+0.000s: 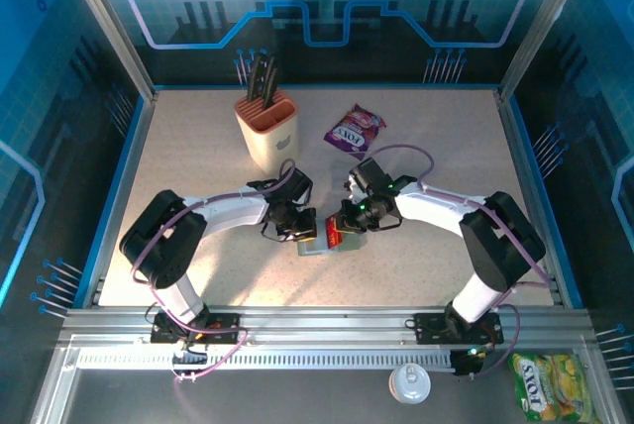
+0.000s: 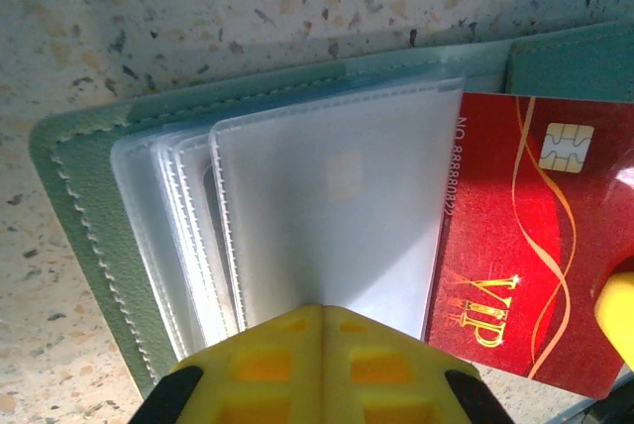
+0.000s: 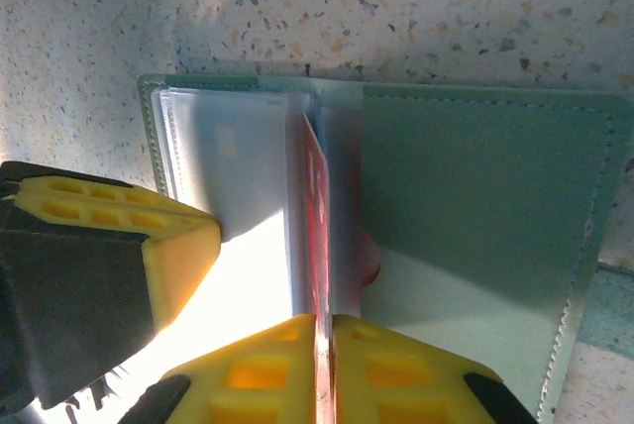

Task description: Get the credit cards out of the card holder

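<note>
**A:** Entry one, leftmost?

**B:** Left claw (image 2: pixel 322 330). The yellow fingers are closed flat together with nothing between them. The tips press down on the clear frosted plastic sleeves (image 2: pixel 327 206).

**A:** Sleeves belonging to?

**B:** Flat grey-green stitched bifold card holder (image 2: pixel 84 206). It lies open on the speckled beige desk (image 2: pixel 198 8), mid-desk between the two arms.

**A:** Next along?

**B:** Glossy red plastic credit card with gold VIP lettering (image 2: pixel 515 236). It sticks partly out of its sleeve toward the right, with one end tucked inside.

**A:** Rightmost?

**B:** Right claw (image 3: pixel 323 335). The fingers are pinched on the red card, which runs edge-on between them. The wrist view does not show how firm that pinch is.

**A:** More cards?

**B:** Faint shapes show behind the frosting. They may be cards, but that is unconfirmed.

**A:** Risks?

**B:** These are my judgement.
- A slack pinch would let the red card slip free or drop back into the sleeve.
- A pull off the sleeve's line could jam a corner at the sleeve mouth.
- If the left claw eases off, the card holder may drag along with the card or fold shut.
</note>
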Available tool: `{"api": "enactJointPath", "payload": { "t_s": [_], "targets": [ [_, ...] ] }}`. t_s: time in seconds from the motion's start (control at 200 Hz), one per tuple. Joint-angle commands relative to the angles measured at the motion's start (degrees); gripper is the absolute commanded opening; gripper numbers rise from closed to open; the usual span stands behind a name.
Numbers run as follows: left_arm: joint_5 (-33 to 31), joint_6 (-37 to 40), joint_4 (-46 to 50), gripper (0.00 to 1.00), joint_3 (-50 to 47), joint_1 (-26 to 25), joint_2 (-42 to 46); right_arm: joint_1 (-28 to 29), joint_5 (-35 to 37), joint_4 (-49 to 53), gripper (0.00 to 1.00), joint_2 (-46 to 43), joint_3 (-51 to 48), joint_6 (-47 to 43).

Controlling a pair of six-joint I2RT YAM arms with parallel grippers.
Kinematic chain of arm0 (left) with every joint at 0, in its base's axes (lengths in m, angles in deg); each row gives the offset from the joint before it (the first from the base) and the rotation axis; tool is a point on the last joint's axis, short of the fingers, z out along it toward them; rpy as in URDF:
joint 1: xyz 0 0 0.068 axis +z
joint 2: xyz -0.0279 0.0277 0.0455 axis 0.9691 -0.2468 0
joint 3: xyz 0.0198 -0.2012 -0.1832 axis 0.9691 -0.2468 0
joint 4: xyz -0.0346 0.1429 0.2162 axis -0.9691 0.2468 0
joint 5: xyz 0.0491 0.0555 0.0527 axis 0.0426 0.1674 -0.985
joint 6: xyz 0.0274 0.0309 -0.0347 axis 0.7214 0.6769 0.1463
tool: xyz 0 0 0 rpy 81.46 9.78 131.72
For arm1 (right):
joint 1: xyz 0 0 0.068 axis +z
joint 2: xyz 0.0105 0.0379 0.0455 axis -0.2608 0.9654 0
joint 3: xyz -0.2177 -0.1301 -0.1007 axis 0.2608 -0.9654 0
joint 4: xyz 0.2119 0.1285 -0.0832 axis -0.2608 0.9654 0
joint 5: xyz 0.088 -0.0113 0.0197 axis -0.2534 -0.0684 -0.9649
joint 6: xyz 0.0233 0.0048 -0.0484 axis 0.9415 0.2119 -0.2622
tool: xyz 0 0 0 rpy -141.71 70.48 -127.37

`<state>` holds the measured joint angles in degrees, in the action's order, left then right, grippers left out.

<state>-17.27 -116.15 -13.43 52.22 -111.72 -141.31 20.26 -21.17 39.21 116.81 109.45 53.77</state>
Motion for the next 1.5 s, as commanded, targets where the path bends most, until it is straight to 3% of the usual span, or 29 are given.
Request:
{"api": "enactJointPath", "payload": {
  "t_s": [0.0, 0.31, 0.735, 1.011, 1.236, 1.496],
  "targets": [
    [0.5, 1.6, 0.5, 0.04, -1.6, 0.6, -1.1, 1.2, -0.5, 0.2, 0.13, 1.1, 1.3, 0.7],
    [0.4, 2.7, 0.9, 0.04, -1.5, 1.7, -1.1, 1.5, 2.8, 1.4, 0.03, -0.3, 0.2, 2.3],
    [2.4, 6.4, 2.6, 0.04, -0.2, 3.7, -0.9, 4.2, 6.3, 0.8, 0.02, -1.3, 0.3, 6.3],
    [4.8, 6.9, 2.0, 0.09, 1.8, 3.8, 3.5, 3.0, 6.2, 3.7, 0.02, -4.0, 4.5, 2.3],
    [4.7, 6.1, 1.4, 0.12, 4.2, 5.2, 5.5, -1.0, 4.4, 12.1, 0.02, -4.5, 10.3, -10.9],
    [4.6, 4.7, -1.8, 0.14, 5.7, 8.4, 7.8, -5.3, 9.0, 24.6, 0.00, -1.4, 20.0, -40.7]
  ]
}}
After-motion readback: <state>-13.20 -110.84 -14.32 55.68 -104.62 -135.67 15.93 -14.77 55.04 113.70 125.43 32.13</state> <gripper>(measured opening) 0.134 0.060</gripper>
